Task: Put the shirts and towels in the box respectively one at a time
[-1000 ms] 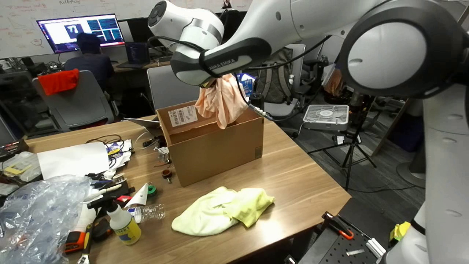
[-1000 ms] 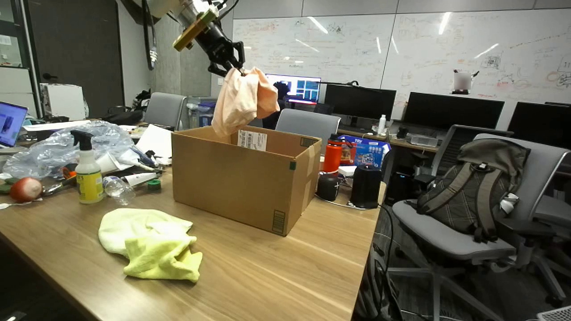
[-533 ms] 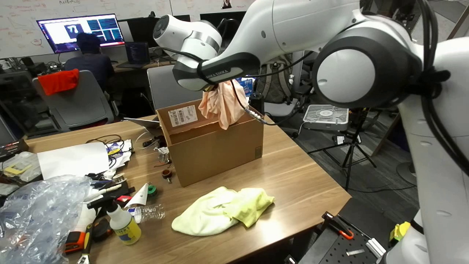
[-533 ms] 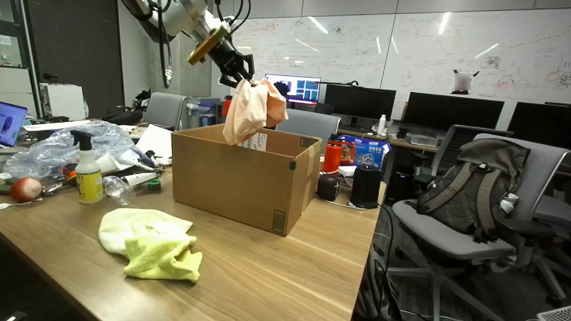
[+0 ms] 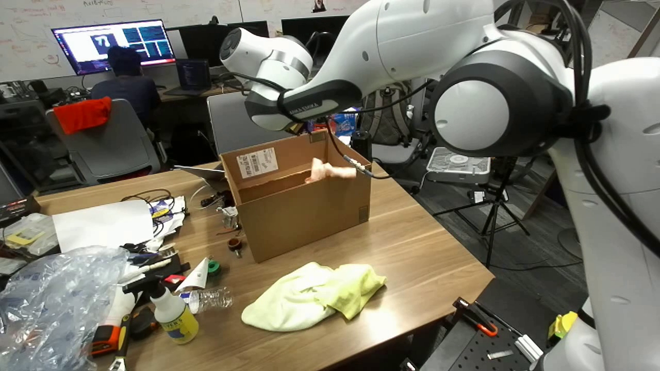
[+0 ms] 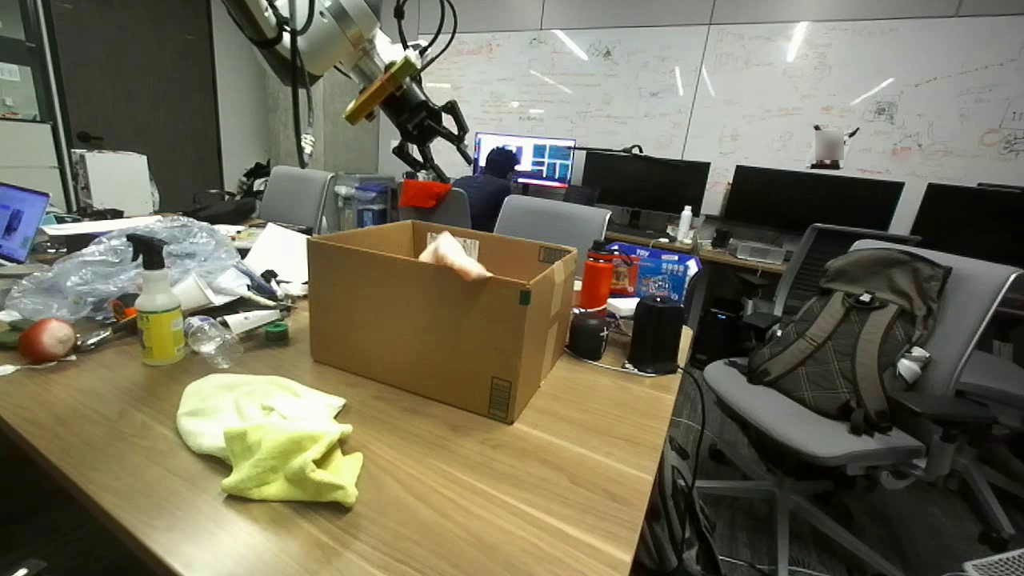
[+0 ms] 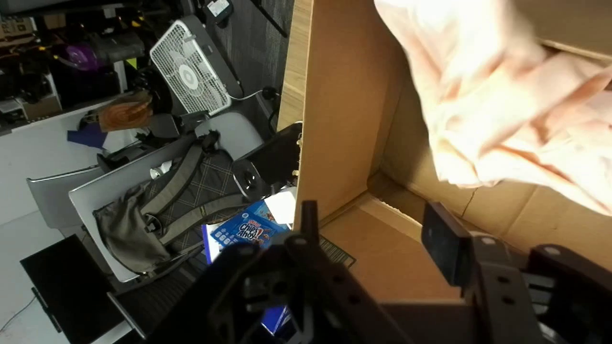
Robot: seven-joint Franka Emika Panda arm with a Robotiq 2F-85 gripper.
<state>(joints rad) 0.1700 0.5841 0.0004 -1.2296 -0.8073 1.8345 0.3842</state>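
Two fingers (image 7: 440,243) of the black metal gripper (image 6: 457,170) stand spread apart above the large brown cardboard box (image 5: 304,221). A crumpled peach cloth (image 7: 502,119), blurred and apart from them, is at the box's mouth, one end crossing the rim in both exterior views; whether it touches is unclear. A rumpled yellow-green cloth (image 5: 330,296) lies between box and near edge of the wood-grain desk (image 5: 423,260), apart from both. A broad strip of wood separates it from the desk's corner in an exterior view.

matt cardbd box (image 5: 304,219), smooth wood tbl (image 5: 417,252)
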